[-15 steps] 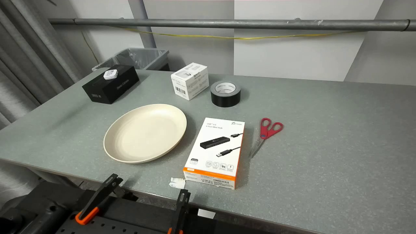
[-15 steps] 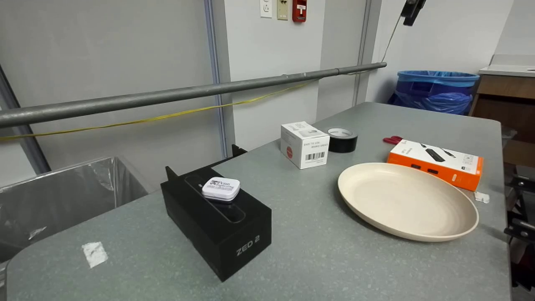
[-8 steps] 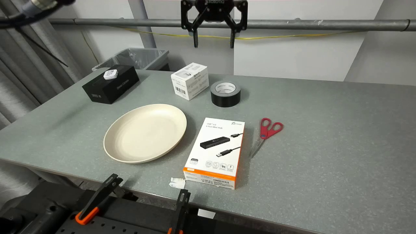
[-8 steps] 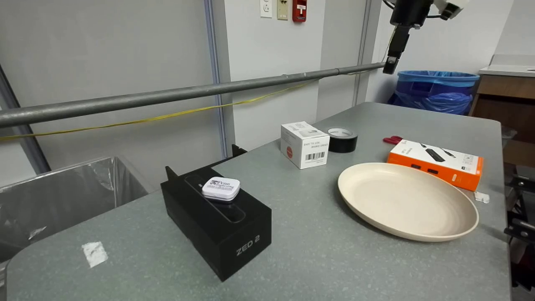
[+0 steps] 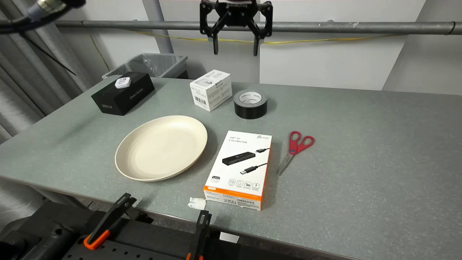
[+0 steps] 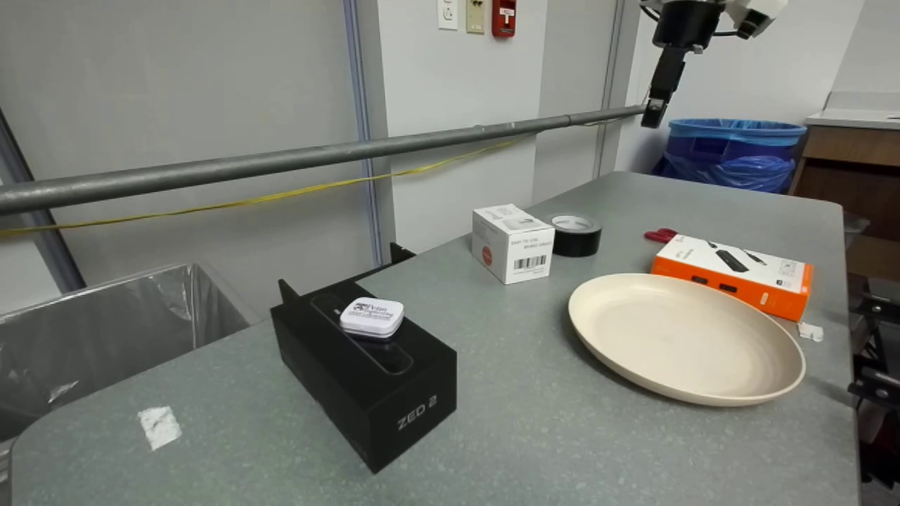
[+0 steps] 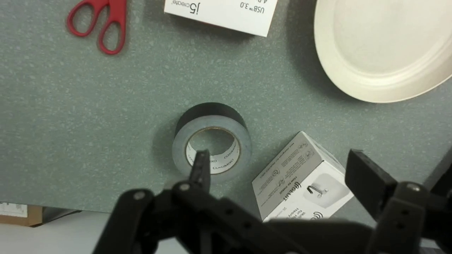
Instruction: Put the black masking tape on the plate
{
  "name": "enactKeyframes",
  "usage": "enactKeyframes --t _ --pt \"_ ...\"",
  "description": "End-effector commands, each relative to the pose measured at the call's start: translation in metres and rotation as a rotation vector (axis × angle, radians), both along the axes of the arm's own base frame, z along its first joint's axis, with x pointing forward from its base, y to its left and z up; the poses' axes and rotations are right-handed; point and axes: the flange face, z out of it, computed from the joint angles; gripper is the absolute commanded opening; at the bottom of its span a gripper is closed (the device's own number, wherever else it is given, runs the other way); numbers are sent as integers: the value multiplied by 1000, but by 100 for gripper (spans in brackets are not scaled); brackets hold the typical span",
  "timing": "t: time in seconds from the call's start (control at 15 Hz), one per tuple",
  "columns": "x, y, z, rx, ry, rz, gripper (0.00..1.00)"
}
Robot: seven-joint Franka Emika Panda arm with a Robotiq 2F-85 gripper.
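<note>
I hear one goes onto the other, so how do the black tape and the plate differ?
Colour: the black tape has a black side and grey top; the plate is cream.
Size: the black tape is much smaller across than the plate.
Middle: the black tape is hollow; the plate has a solid floor.
Both are round and sit on the table.

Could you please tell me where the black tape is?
In both exterior views, the black tape lies on the table, just right of the small white box.
</note>
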Motion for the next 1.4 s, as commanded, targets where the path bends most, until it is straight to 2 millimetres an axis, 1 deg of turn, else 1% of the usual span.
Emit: enactKeyframes --t 0.0,0.27,0.4,0.6,0.8,1.0,1.33 --pt "3 3 -4 -2 4 -8 100" --pt "18 19 -24 -22 -44 -20 100" --pt "30 29 -40 -50 -83 -29 100" --pt "48 44 -68 -89 -150 -30 100" --pt "64 56 -102 -109 -194 -39 100" --pt "74 59 -132 -132 -193 -61 100" --pt "85 49 -158 -145 -152 -108 100"
